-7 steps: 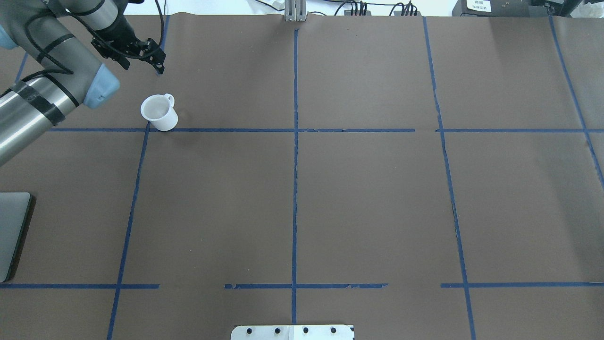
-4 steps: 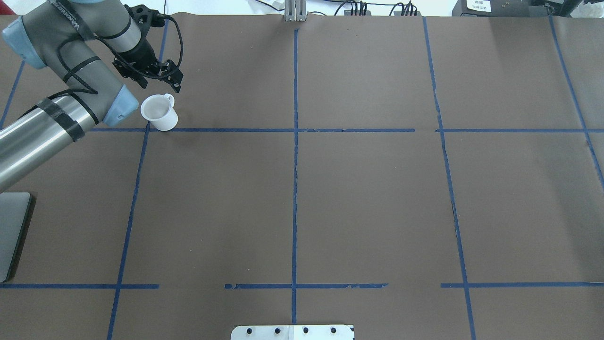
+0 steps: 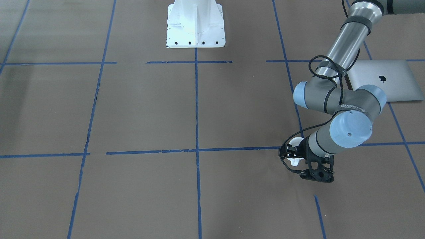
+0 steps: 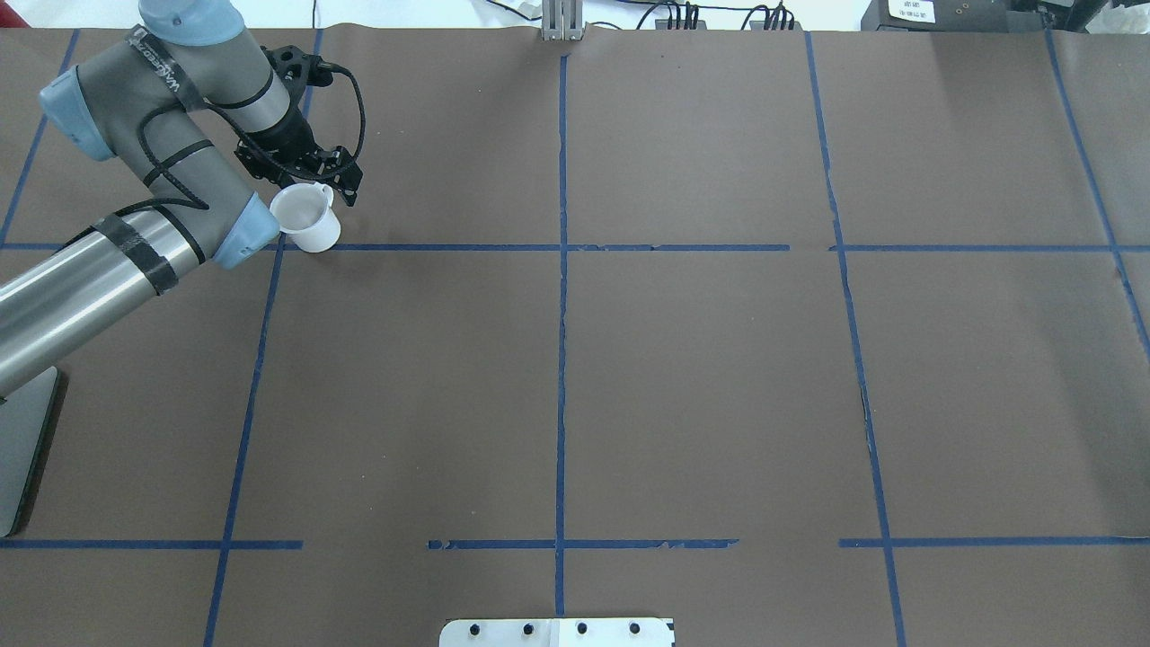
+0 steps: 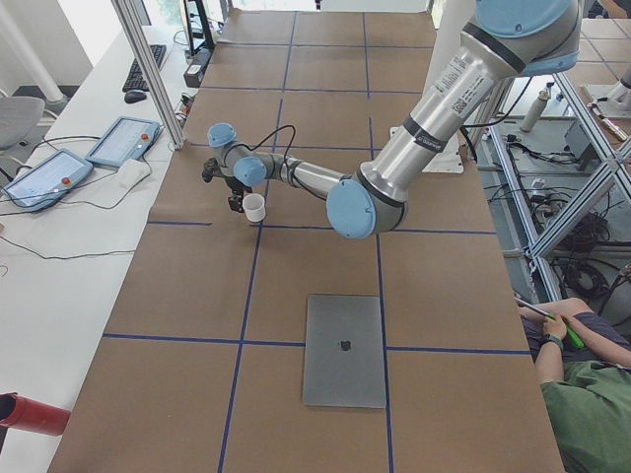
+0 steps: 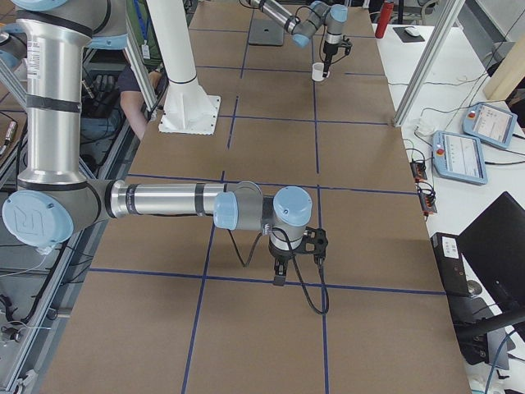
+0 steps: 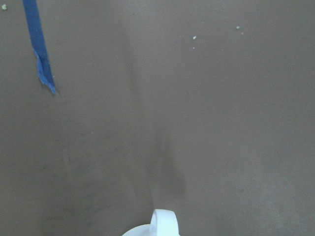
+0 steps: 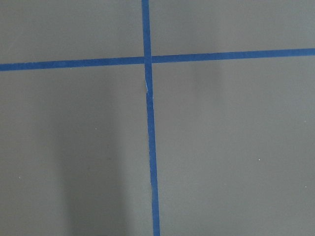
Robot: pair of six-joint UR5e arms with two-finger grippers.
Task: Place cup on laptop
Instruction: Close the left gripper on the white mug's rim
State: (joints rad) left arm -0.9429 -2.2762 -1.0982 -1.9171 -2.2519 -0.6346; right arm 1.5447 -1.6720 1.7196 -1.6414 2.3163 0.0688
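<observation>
The white cup stands upright on the brown table at the far left, its handle pointing away from the robot. My left gripper is open and low at the cup's handle side, its fingers either side of the far rim. In the front-facing view the gripper covers most of the cup. The left wrist view shows only the cup's handle. The closed silver laptop lies flat near the robot's left side, apart from the cup. My right gripper shows only in the exterior right view; I cannot tell whether it is open.
Blue tape lines grid the brown table. The white robot base plate sits at the near middle edge. A metal post stands at the far edge. Teach pendants lie on a side table.
My left arm has swung right and down from the far left corner, and the open gripper has come to the cup's handle side. The cup has not moved.
</observation>
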